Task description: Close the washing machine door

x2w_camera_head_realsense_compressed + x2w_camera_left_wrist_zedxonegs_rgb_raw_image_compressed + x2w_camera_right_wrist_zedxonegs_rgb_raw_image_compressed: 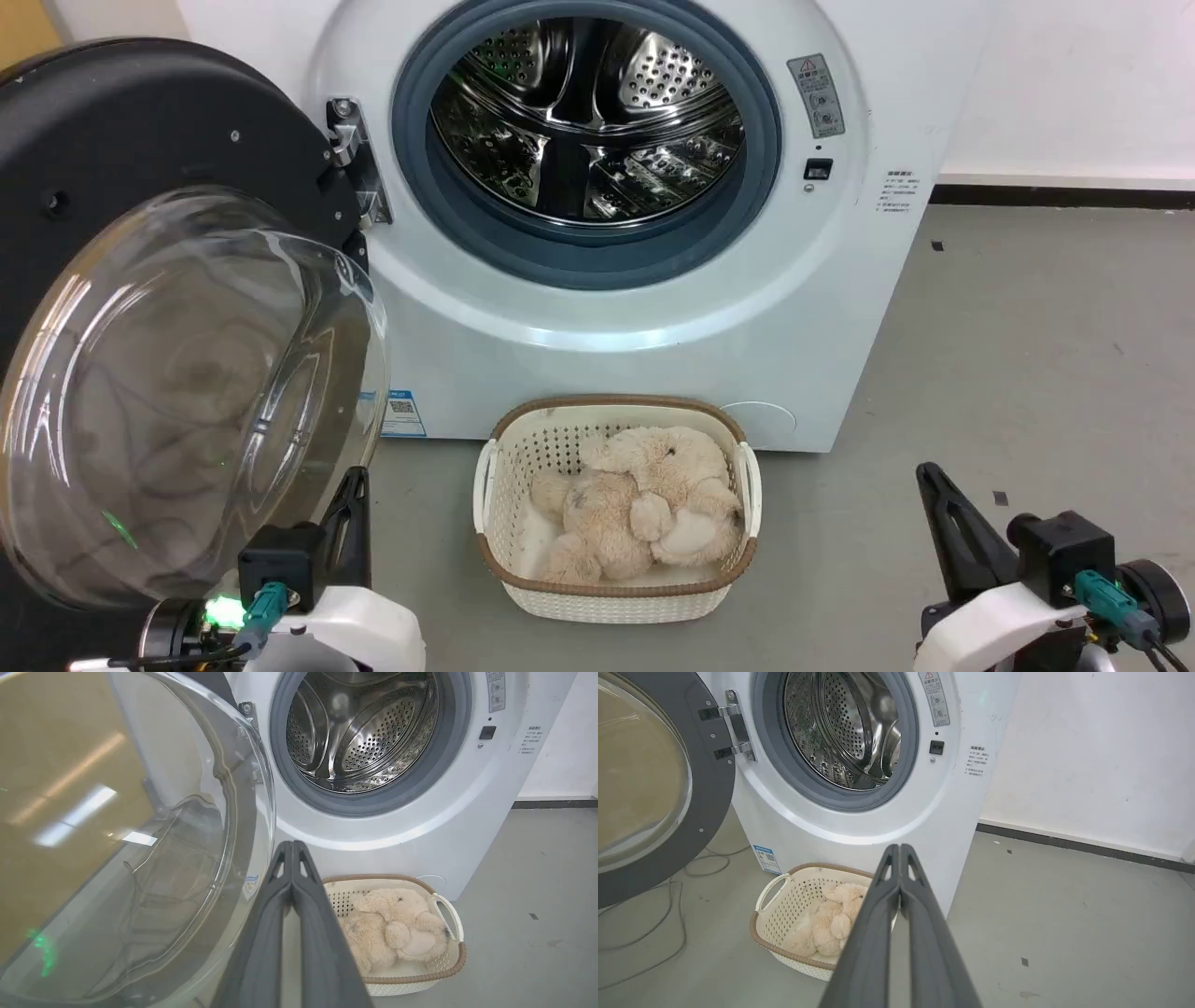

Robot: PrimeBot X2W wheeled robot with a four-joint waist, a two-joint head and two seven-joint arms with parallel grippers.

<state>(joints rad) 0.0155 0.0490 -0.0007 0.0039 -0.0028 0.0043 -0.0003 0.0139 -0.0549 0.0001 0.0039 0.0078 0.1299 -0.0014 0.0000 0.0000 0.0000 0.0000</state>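
Far left: the door (177, 373) hangs wide open on its hinge (353, 154), glass bowl facing the robot. The left gripper (292, 845), fingers pressed together and empty, sits just beside the bowl's near right edge, probably so it can push as one stiff bar; contact cannot be told. Centre: the machine (653, 327), drum (583, 112) exposed, with a basket (499, 504) of plush toys (644, 504) on the floor before it. Right: the right gripper (900, 848), likewise pressed together and empty, hovers well apart from the door.

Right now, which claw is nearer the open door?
The left gripper, close beside the washing machine door; the right gripper sits beyond the basket.
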